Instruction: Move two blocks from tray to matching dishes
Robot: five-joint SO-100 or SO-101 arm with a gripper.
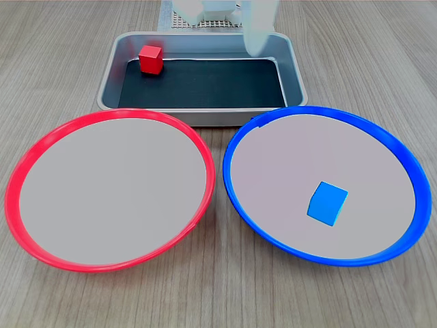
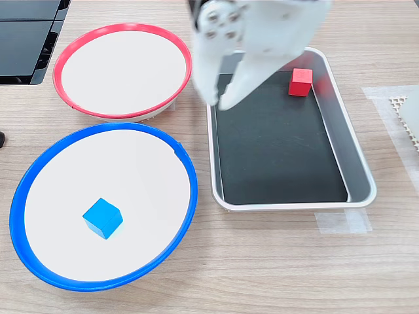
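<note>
The red block (image 1: 150, 59) (image 2: 300, 82) sits in a corner of the silver tray (image 1: 295, 75) (image 2: 357, 163), at the first exterior view's far left. On the pale centre of the blue-rimmed dish (image 1: 239, 147) (image 2: 186, 176) lies the blue block (image 1: 327, 203) (image 2: 102, 218). The red-rimmed dish (image 1: 27, 157) (image 2: 65, 59) holds nothing. My white gripper (image 2: 220, 101) hangs over the tray's half nearer the blue-rimmed dish, well apart from the red block. Its fingertips nearly meet with nothing between them. In the first exterior view only one finger (image 1: 256, 37) shows, above the tray's far right.
The two dishes stand side by side, almost touching each other and the tray's long side. A black object (image 2: 26, 39) lies at the second exterior view's top left. A white perforated base (image 1: 198, 20) (image 2: 406, 111) and clear tape (image 2: 340, 222) sit beside the tray.
</note>
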